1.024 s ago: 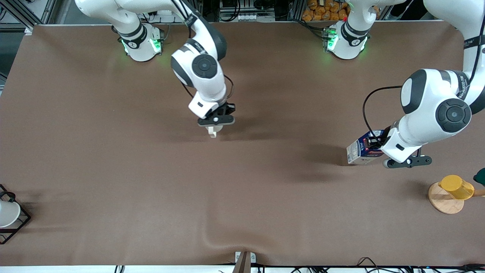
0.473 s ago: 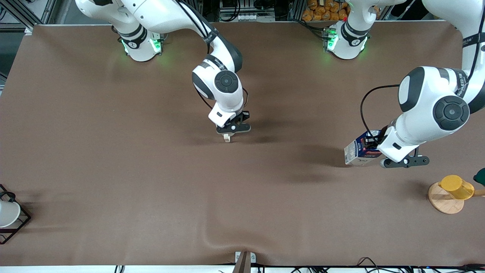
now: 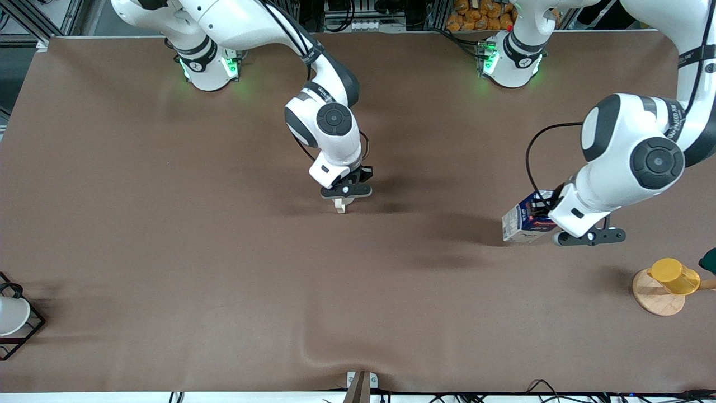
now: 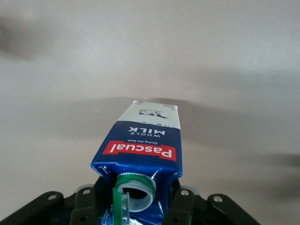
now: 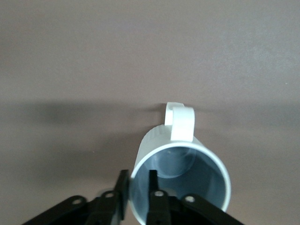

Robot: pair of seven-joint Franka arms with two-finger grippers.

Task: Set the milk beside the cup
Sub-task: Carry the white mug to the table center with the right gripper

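The milk [image 3: 517,224] is a blue carton with a red band and a white base. It hangs tilted in my left gripper [image 3: 541,214] over the table toward the left arm's end. In the left wrist view the fingers [image 4: 185,206] clamp the carton's [image 4: 140,145] gable top, and its round cap stands flipped open. The cup [image 3: 340,207] is off-white with a grey inside. My right gripper [image 3: 342,198] holds it low over the table's middle. In the right wrist view one finger [image 5: 152,187] is inside the cup's [image 5: 187,140] rim and the other outside, handle pointing away.
A yellow cup [image 3: 674,275] hangs on a round-based wooden mug tree near the left arm's end. A dark green thing [image 3: 709,260] shows at that edge. A white cup in a black wire rack [image 3: 14,319] sits at the right arm's end. The brown cloth has a fold [image 3: 313,352].
My right gripper has carried the cup toward the left arm's end and lower, and has nearly stopped. My left gripper has shifted the milk a little toward the table's middle.
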